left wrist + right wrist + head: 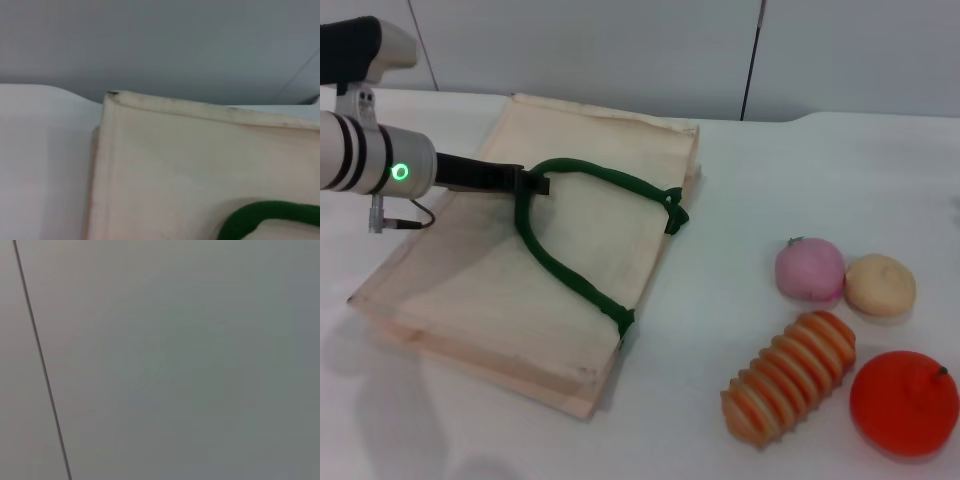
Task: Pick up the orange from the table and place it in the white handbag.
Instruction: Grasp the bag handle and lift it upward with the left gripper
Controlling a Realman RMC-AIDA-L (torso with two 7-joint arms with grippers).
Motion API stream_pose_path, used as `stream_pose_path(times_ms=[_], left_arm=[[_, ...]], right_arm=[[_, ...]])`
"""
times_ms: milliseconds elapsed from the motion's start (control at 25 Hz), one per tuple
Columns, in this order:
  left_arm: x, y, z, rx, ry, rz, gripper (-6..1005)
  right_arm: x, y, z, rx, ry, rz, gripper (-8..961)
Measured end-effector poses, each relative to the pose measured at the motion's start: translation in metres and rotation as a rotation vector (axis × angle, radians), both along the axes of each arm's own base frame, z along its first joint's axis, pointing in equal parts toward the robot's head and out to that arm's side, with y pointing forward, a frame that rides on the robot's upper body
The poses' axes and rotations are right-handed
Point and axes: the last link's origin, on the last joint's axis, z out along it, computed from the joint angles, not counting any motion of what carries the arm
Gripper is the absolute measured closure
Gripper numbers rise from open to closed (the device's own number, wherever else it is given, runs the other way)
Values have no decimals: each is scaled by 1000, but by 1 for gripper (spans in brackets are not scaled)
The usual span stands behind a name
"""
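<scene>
lies flat on the white table [720,390], the white handbag [500,290], a cream fabric tote spread over the left half of the head view, one corner reaching toward the far wall. curves across its top face, a dark green loop handle [575,275], fastened by green tabs near the bag's right edge.

reaches in from the left over the bag, the left gripper [532,183], black fingers at the top of the handle loop where the cord bends; looks pinched on the handle, though cannot tell for certain whether the jaws are clamped or merely touching it. glows green on the arm's white wrist, a small light [400,172]. shows bag cloth, its seamed edge and a bit of green handle [260,217] in the left wrist view.

sits well apart from the bag at the near right corner of the table, the orange [904,402], bright red-orange with a small stem nub, untouched. just beside it on the left, a ridged orange-and-cream striped oblong item [790,390]; behind these, a pink round fruit [809,270] touching a pale tan ball [880,285].

nothing of the right gripper anywhere; only a grey wall with a dark seam in the right wrist view.
</scene>
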Motion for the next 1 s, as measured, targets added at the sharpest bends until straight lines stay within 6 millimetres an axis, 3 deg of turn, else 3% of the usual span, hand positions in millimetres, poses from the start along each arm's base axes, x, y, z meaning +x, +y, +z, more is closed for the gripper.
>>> stream_pose_path(times_ms=[600,1000], left_arm=[[-3,0,-14,-38,102,5,551],[-3,0,-14,-47,119,0,679]], right_arm=[[-1,1,0,0,3,5,73],[-1,1,0,0,3,5,73]])
